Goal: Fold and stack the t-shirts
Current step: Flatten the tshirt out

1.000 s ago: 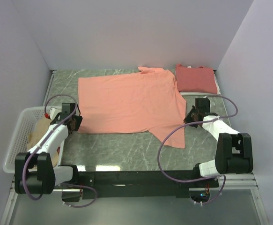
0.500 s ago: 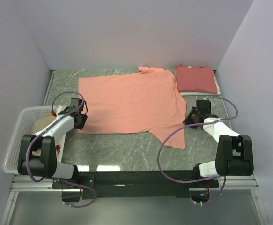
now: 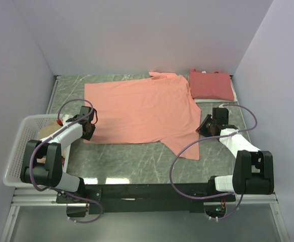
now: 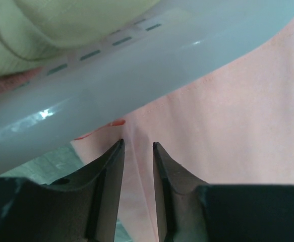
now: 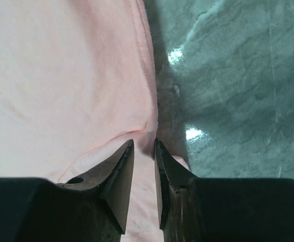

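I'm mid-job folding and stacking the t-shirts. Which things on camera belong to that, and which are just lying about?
Part of the job:
- salmon-orange t-shirt, spread flat
- coral-red t-shirt, folded, far right
- pale tan and red t-shirts, in the basket
- left gripper and right gripper, at the spread shirt's edges

Nothing is just lying about; also in use:
- white basket
- table

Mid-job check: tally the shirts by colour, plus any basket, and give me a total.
Salmon-orange t-shirt: 1
Coral-red t-shirt: 1
Pale tan t-shirt: 1
Red t-shirt in the basket: 1
White basket: 1
Total: at least 5
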You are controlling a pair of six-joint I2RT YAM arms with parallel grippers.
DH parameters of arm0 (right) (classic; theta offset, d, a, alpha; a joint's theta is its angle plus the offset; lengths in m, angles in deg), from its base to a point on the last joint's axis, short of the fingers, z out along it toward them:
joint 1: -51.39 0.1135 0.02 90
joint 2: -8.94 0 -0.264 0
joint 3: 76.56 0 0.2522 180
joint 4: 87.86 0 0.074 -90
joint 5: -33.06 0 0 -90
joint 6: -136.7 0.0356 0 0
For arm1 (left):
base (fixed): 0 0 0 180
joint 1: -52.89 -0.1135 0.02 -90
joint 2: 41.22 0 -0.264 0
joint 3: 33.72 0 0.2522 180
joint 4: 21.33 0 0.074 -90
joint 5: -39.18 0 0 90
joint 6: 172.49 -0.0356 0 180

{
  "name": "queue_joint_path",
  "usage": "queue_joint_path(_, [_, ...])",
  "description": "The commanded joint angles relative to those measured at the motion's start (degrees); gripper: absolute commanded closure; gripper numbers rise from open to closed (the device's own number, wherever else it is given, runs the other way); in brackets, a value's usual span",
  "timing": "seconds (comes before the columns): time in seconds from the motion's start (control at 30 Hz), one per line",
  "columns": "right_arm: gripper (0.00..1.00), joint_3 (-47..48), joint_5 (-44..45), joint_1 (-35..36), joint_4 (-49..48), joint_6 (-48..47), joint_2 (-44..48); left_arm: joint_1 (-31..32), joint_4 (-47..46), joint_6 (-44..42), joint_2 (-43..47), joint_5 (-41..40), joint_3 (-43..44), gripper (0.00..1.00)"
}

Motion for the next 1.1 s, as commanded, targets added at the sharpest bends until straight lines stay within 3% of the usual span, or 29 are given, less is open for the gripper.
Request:
queue_joint_path(0.0, [0.69,-0.7,-1.1,-0.3,-1.3,-0.3,2.9,-1.0,6.9,3.3,-1.1,-0.6,-3.6,0.64])
queue_joint_path(0.63, [0.69,-2.4,-3.4,-0.3,-3.0,0.4,3.8,1.2,11.5,5.7,-6.6,-3.6,-2.2,0.66])
queue_joint_path(0.8, [0.69,-2.5,-3.6,-0.3,-2.9,0.3,4.4,1.3,12.2,5.5,-6.2,-3.9,-2.4,0.77])
queue_joint_path(0.97, [0.69,-2.4,-3.7,-0.3,-2.5,0.3,4.6,1.3,12.6,4.7,-5.2,-3.7,-2.4,0.99])
queue_joint_path(1.07, [0.69,-2.4,-3.7,-0.3,-2.2,0.2,5.1,1.4,12.4,4.0,-3.0,-3.5,-2.8,0.99])
